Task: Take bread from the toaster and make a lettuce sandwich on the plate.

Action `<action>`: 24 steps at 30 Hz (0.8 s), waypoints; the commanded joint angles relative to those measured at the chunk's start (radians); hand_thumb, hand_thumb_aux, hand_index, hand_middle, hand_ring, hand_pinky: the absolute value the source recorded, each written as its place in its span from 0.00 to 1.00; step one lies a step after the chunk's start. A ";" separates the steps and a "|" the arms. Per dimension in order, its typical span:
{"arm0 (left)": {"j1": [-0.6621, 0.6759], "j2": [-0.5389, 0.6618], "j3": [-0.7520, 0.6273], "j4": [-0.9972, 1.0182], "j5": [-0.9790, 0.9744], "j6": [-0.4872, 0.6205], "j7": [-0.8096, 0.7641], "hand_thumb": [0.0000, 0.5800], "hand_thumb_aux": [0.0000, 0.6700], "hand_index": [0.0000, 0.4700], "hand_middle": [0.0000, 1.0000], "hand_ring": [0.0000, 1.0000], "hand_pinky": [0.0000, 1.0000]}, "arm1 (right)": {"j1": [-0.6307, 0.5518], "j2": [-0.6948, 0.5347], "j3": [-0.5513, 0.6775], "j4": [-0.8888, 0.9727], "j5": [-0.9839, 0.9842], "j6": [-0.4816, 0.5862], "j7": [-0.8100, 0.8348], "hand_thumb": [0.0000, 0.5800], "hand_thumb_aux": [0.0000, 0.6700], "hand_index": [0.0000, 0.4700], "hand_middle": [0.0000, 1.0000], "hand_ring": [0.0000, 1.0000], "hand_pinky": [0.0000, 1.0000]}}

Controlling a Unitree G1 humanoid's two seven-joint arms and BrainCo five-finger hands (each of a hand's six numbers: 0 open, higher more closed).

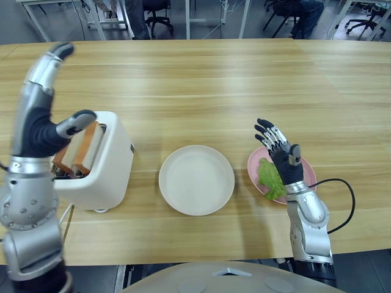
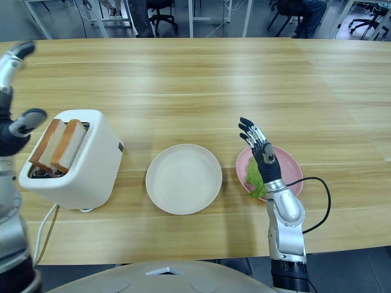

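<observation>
Stereo pair on head, eyes side by side; both face forward and down, near the table point(image 1: 244, 91); shared: toaster point(image 1: 113, 165), plate point(image 1: 197, 180).

The table point(image 1: 244, 91) is light wood with visible grain and a smooth satin finish. The toaster point(image 1: 113, 165) housing looks like smooth, matt white plastic. The bread point(image 2: 61, 143) shows a porous crumb. The plate point(image 1: 196, 180) is smooth, matt cream. The left hand point(image 1: 38, 125) and right hand point(image 1: 280, 152) combine matt black shells with polished silver metal.
</observation>
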 commanded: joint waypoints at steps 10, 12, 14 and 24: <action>0.166 0.034 -0.020 0.311 0.571 0.237 0.076 0.00 0.00 0.00 0.00 0.00 0.00 | 0.009 -0.086 0.043 -0.012 -0.217 -0.019 -0.160 0.00 0.00 0.00 0.00 0.00 0.00; 0.176 0.031 -0.036 0.339 0.595 0.269 0.066 0.00 0.00 0.00 0.00 0.00 0.00 | 0.015 -0.097 0.042 -0.011 -0.207 -0.021 -0.158 0.00 0.00 0.00 0.00 0.00 0.00; 0.187 0.025 -0.047 0.357 0.609 0.297 0.066 0.00 0.00 0.00 0.00 0.00 0.00 | 0.021 -0.103 0.044 -0.011 -0.202 -0.021 -0.158 0.00 0.00 0.00 0.00 0.00 0.00; 0.229 0.009 -0.125 0.373 0.598 0.354 0.062 0.00 0.00 0.00 0.00 0.00 0.00 | 0.050 -0.130 0.061 -0.027 -0.187 -0.023 -0.161 0.00 0.00 0.00 0.00 0.00 0.00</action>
